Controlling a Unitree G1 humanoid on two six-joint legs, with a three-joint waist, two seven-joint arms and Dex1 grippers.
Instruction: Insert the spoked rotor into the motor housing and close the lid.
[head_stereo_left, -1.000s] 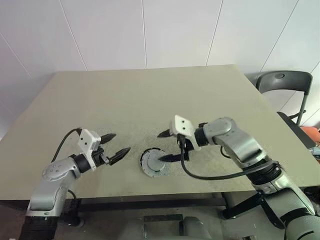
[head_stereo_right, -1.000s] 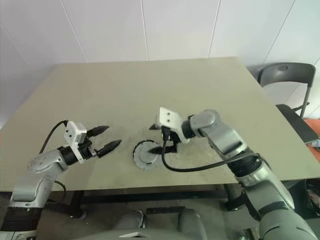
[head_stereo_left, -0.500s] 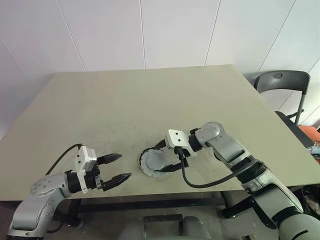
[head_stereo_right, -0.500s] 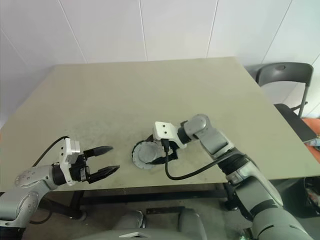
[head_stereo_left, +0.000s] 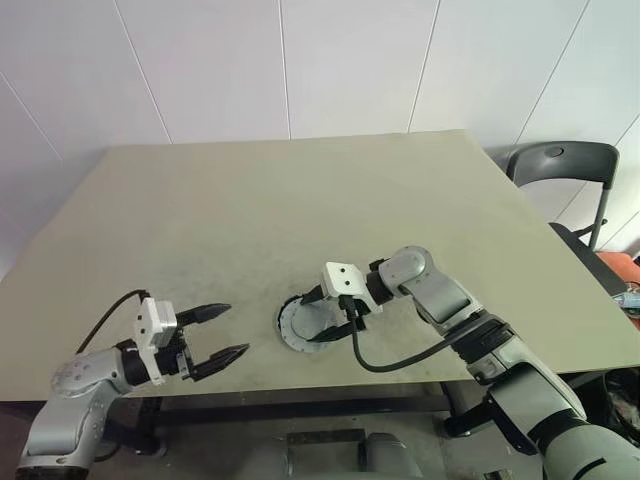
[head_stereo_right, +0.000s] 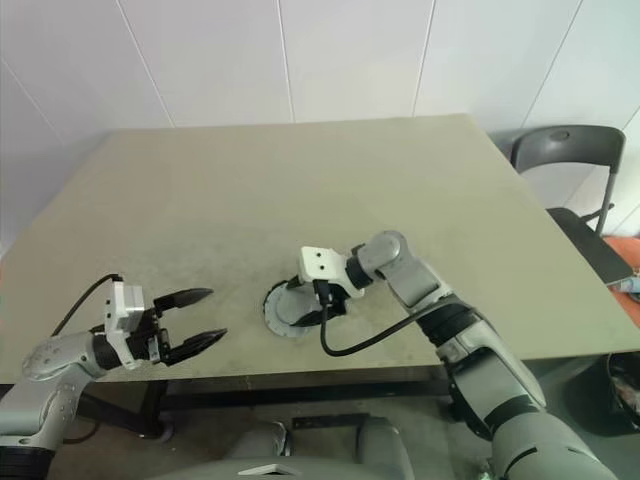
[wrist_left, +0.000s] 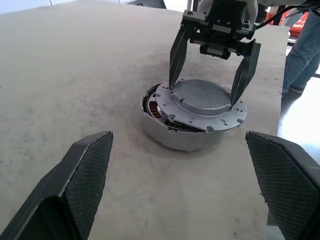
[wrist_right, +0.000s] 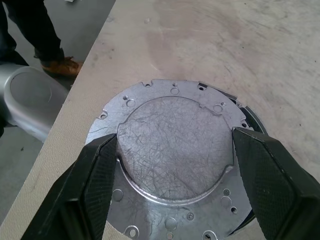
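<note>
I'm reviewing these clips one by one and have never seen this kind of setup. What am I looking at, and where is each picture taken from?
This is a two-armed humanoid robot at a table. Two pictures come from cameras in its head, looking down over both arms; the other two come from a camera on each wrist. Near the table's front edge sits a round motor housing with copper windings showing at one side. A grey metal lid lies on it, slightly off-centre. The right claw straddles the lid's raised middle, fingers either side; whether they touch it is unclear. The left claw is open and empty, off to the side. A chair stands beyond the table.
</note>
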